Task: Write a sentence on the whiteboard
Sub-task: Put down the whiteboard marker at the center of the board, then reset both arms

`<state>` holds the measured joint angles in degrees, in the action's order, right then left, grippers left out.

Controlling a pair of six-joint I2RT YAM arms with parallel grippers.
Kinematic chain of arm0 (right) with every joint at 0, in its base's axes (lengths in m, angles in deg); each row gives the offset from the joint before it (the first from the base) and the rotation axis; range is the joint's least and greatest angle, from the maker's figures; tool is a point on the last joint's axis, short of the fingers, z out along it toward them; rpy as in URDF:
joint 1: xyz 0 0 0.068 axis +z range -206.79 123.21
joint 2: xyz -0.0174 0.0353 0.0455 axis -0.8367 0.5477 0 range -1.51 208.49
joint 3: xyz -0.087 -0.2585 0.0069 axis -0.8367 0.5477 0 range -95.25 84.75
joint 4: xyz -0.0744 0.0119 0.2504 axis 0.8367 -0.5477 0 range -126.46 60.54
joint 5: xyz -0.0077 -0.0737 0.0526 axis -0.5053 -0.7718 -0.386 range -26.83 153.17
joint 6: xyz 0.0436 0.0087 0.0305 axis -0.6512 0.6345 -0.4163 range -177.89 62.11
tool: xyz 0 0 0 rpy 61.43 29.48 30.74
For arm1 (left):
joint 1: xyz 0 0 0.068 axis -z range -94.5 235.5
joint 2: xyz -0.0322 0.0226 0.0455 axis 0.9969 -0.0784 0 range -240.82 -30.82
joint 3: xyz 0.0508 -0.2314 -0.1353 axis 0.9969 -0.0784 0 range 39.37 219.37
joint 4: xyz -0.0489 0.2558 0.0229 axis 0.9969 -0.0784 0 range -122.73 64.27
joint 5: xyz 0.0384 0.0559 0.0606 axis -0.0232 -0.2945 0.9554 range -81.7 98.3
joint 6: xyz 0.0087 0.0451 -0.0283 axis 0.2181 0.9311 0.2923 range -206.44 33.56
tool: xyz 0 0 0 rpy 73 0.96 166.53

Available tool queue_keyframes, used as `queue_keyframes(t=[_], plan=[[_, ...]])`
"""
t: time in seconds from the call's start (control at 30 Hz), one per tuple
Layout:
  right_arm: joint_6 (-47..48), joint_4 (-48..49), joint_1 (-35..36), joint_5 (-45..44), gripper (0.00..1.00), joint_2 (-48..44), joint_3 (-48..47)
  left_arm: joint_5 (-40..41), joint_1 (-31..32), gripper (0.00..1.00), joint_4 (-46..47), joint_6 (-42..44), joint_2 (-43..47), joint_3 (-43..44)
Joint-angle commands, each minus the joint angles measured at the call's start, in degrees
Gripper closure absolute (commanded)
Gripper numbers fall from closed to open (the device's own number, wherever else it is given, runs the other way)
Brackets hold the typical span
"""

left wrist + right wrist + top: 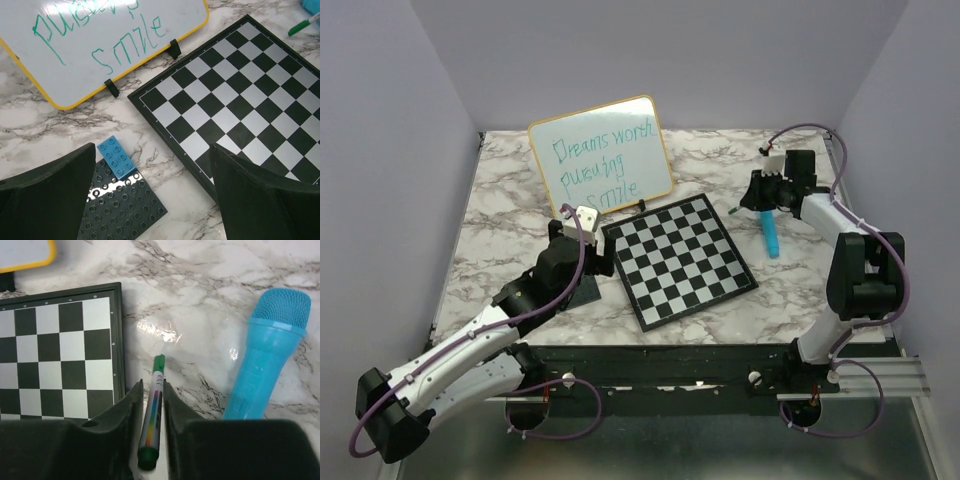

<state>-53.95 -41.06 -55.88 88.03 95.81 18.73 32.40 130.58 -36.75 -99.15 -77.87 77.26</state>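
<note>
The whiteboard (646, 150) stands tilted on black clips at the back left, with a thin yellow frame. The sentence (600, 160) is in teal-green, three lines reading "Dreams worth pursuing smile". Its lower lines show in the left wrist view (125, 47) on the whiteboard (75, 85). My right gripper (761, 201) (151, 385) is shut on a green-capped marker (154, 410) low over the table, right of the chessboard. My left gripper (588, 262) (152, 147) is open and empty, in front of the whiteboard.
A black-and-white chessboard (678, 258) (240, 90) (60, 355) lies mid-table. A blue toy microphone (770, 238) (265, 370) lies just right of the marker. A dark studded baseplate (122, 205) with a blue brick (116, 157) lies under my left gripper.
</note>
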Motion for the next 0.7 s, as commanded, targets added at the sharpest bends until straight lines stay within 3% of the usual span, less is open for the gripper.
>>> queue_keyframes(t=[0.0, 0.1, 0.2, 0.47, 0.67], plan=[[-0.70, 0.08, -0.20, -4.56, 0.64, 0.94, -0.34, 2.89, 0.01, 0.01, 1.27, -5.04, 3.80, -4.57], [0.10, -1.58, -0.64, -3.77, 0.50, 1.03, 0.01, 2.80, 0.27, 0.01, 1.27, -5.83, 4.86, -4.76], [2.03, -3.34, -2.04, -3.33, 0.41, -1.06, 0.19, 2.27, 0.27, 0.01, 0.74, -6.19, 5.82, -4.23], [12.57, -10.01, -2.23, 1.33, 0.31, -15.30, 1.33, -1.41, -1.74, 0.01, -1.71, -7.06, 8.90, -0.45], [9.42, -8.97, -3.45, -0.25, 0.16, -30.40, 5.72, -20.82, -20.97, 0.01, -1.80, -11.19, 8.38, 3.24]])
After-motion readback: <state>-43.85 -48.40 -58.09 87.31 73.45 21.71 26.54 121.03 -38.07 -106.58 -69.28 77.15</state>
